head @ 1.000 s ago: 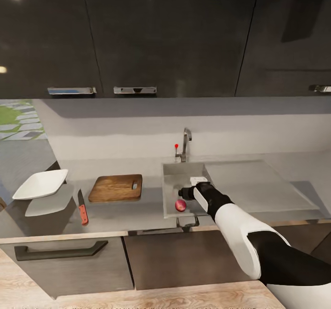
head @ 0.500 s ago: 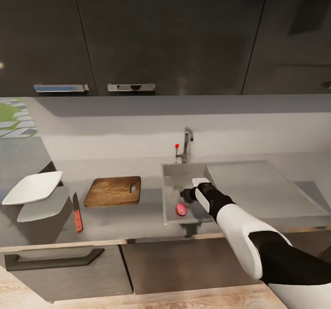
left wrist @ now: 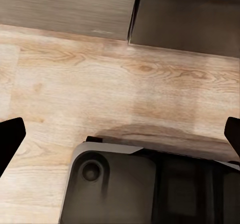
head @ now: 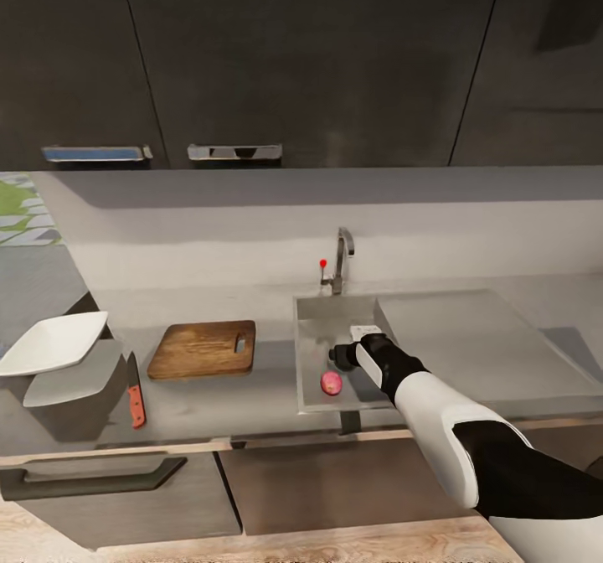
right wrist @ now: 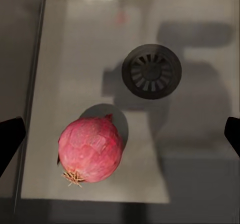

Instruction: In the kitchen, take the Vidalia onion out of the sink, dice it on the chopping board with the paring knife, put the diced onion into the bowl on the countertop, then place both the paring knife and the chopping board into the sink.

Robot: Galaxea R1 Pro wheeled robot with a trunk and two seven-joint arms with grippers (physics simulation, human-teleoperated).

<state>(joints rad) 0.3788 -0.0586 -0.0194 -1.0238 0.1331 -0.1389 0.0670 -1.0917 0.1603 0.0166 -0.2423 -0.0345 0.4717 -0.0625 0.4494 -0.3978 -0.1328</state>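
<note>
A reddish-pink Vidalia onion (head: 331, 383) (right wrist: 90, 149) lies on the floor of the sink (head: 322, 328), near its front wall and beside the round drain (right wrist: 151, 71). My right gripper (head: 339, 353) (right wrist: 120, 139) hangs open over the basin just above the onion, its dark fingertips (right wrist: 10, 136) wide apart and touching nothing. On the countertop (head: 268, 395), left of the sink, lies the brown chopping board (head: 203, 349). Further left is the paring knife (head: 134, 395) with its red-orange handle, and the white bowl (head: 52, 343) sits at the far left. My left gripper (left wrist: 120, 136) is open and empty above the wooden floor.
A chrome faucet (head: 342, 261) with a red knob stands behind the basin. The flat drainboard (head: 469, 337) stretches to the right. Dark wall cabinets (head: 301, 60) hang overhead, and drawer fronts (head: 126, 488) sit below the counter. My own base (left wrist: 150, 189) is under the left gripper.
The head view has shifted, sliding the counter things leftward in the picture. My right gripper stays open over the basin near the onion, and nothing has been taken hold of.
</note>
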